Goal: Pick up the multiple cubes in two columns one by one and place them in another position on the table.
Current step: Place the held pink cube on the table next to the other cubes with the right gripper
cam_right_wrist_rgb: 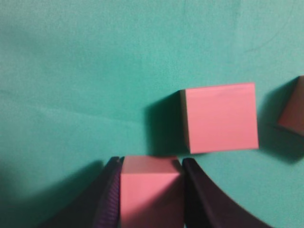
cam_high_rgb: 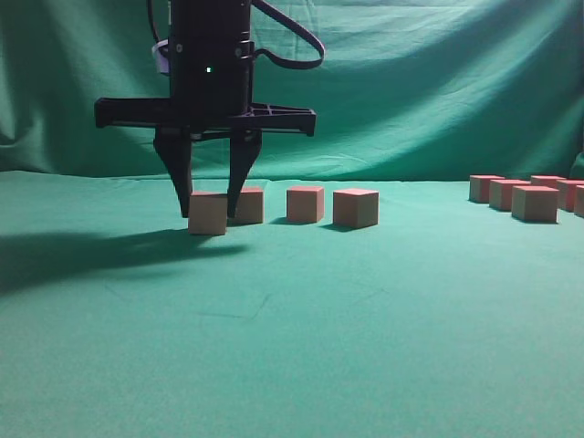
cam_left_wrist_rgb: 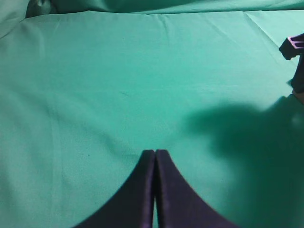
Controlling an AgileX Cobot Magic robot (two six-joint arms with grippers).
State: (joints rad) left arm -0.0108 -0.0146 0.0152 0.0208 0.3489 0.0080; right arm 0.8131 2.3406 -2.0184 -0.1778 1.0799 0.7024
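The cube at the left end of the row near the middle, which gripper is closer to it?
Right. The right gripper straddles that cube; the left gripper is shut over bare table, no cube near.

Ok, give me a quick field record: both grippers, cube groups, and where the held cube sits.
right gripper: shut on a cube, which rests on the table
left gripper: shut, empty, over bare cloth
left row: four cubes, counting the gripped one
right group: at least five cubes, at the far right edge

table-level exterior view; downward wrist views
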